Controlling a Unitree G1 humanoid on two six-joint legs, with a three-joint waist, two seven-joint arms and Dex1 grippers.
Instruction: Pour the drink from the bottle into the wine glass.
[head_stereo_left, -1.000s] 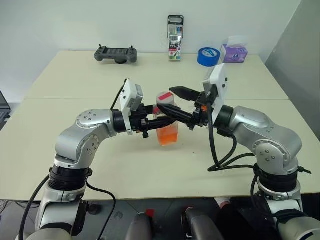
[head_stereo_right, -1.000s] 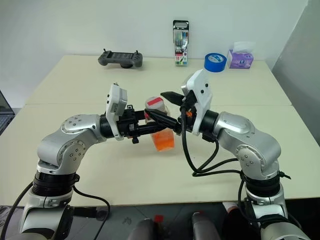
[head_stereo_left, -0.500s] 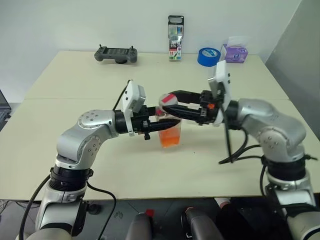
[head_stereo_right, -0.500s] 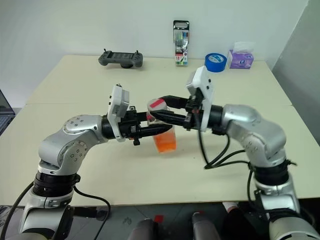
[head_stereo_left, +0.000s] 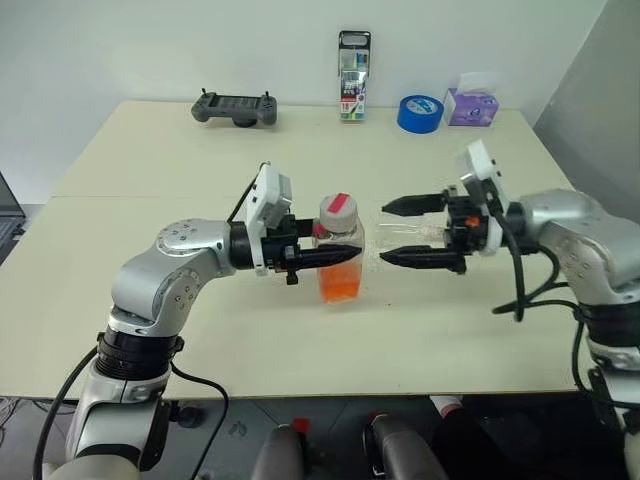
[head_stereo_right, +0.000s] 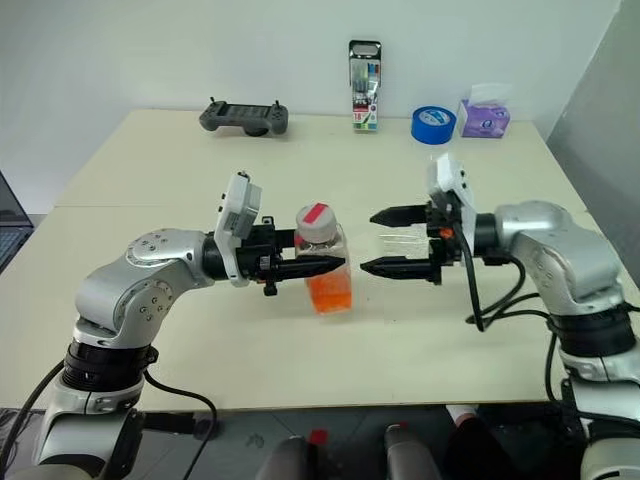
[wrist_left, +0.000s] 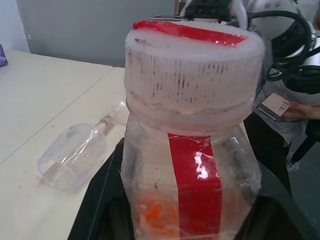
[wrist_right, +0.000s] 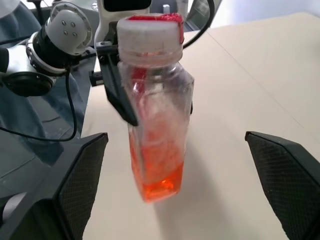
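Item 1: small clear plastic bottle (head_stereo_left: 339, 248) with a red-and-white label strip and a whitish-pink ribbed cap (head_stereo_left: 338, 210) crossed by red tape; cap on; stands upright at mid-table, held just above or on the surface, which of the two cannot be told

Item 2: translucent orange drink (head_stereo_left: 337, 282), filling only the lower part of the bottle

Item 3: left tool (head_stereo_left: 335, 253), two black fingers closed tight on the bottle's body just below the cap, reaching in level from the robot's left

Item 4: right tool (head_stereo_left: 398, 232), two black fingers spread wide, gripping nothing; its tips point at the bottle from the robot's right and stand clear of it, with a gap between

Item 5: small clear stemmed wine glass (wrist_left: 75, 155), lying on its side on the table, rounded bowl empty; in the head views it shows faintly between the right tool's fingers (head_stereo_left: 412, 233), beyond the bottle and apart from it

Item 6: pale cream table (head_stereo_left: 180, 160), two sections joined by a seam

Item 7: far edge of table, in a row: dark grey game controller (head_stereo_left: 235, 107), upright pack of marker pens (head_stereo_left: 352, 62), blue roll of tape (head_stereo_left: 418, 113), purple tissue box (head_stereo_left: 472, 105); all well apart from the bottle
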